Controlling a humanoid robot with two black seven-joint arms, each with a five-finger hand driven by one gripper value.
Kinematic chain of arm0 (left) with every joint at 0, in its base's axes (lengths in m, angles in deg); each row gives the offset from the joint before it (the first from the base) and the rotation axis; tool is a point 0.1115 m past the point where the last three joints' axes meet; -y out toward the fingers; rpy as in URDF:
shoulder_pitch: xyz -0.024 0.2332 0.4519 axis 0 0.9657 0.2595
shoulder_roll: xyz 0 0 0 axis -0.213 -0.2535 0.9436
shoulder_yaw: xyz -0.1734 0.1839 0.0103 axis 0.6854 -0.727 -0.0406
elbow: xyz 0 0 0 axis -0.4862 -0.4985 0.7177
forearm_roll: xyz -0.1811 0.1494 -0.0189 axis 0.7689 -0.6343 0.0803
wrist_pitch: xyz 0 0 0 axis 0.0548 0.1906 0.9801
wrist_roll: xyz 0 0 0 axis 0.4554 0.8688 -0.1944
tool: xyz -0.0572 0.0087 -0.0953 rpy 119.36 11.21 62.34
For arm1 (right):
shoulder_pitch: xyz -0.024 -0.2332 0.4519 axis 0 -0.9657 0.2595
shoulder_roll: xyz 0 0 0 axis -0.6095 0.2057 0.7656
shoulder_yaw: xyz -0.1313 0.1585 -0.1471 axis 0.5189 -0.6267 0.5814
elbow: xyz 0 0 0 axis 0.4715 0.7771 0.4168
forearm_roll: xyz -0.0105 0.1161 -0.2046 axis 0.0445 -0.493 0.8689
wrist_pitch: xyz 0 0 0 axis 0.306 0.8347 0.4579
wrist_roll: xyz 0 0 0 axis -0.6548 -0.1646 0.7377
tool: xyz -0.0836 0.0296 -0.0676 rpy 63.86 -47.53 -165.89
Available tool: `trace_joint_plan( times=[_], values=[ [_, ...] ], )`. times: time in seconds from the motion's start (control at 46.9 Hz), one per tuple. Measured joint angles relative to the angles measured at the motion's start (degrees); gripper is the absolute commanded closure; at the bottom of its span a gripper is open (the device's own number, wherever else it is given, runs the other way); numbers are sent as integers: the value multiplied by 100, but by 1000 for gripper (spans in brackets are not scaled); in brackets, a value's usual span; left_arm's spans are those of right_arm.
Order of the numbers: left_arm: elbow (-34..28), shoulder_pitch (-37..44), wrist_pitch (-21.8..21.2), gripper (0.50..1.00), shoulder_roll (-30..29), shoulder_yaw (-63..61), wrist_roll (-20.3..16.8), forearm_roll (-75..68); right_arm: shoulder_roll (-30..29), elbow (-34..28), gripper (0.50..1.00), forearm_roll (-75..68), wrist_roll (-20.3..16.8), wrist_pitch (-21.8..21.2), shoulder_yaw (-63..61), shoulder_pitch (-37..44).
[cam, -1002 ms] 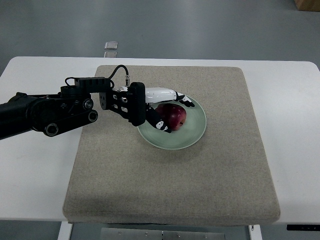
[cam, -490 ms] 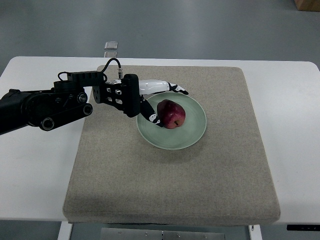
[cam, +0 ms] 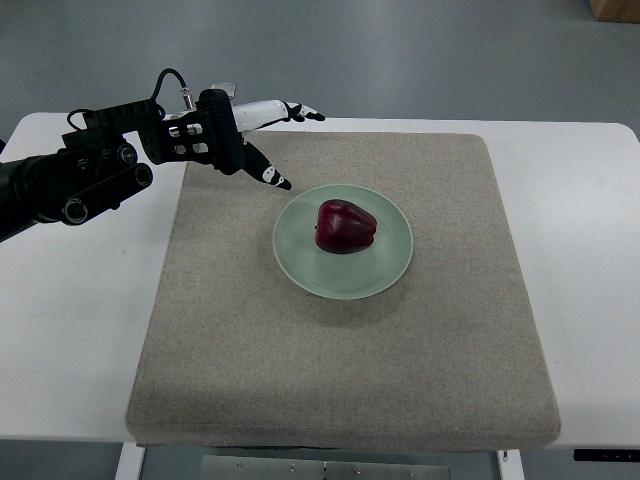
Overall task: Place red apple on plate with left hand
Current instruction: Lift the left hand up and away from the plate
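Observation:
A dark red apple (cam: 345, 227) lies on its side in the middle of a pale green plate (cam: 388, 271) on the grey mat. My left hand (cam: 285, 140) hovers above the mat's far left corner, up and left of the plate, apart from the apple. Its white and black fingers (cam: 297, 110) are spread and hold nothing. The black left arm (cam: 70, 180) comes in from the left edge. No right arm shows.
The grey felt mat (cam: 340, 370) covers most of the white table (cam: 70, 330). A small clear object (cam: 222, 90) lies on the floor beyond the table's far edge. A cardboard box corner (cam: 615, 8) shows at the top right.
The left hand let go of the apple, opened and drew back up and to the left, off the plate. The apple stays on the plate, slightly tipped over.

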Motion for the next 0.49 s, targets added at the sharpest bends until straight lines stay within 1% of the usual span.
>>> trace_joint_plan(
  times=[0.085, 0.235, 0.341, 0.49],
  values=[
    [-193, 0, -11, 508, -5, 27, 0, 184, 0, 0, 536, 0, 0, 0, 0, 0],
    [-481, 30, -22, 508, 5, 178, 0, 951, 0, 0, 536, 0, 0, 0, -2, 0],
    [-538, 31, -33, 508, 21, 219, 11, 1600, 0, 0, 536, 0, 0, 0, -1, 0],
    [-642, 31, -320, 508, 73, 268, 106, 2892, 0, 0, 536, 0, 0, 0, -1, 0]
  ],
)
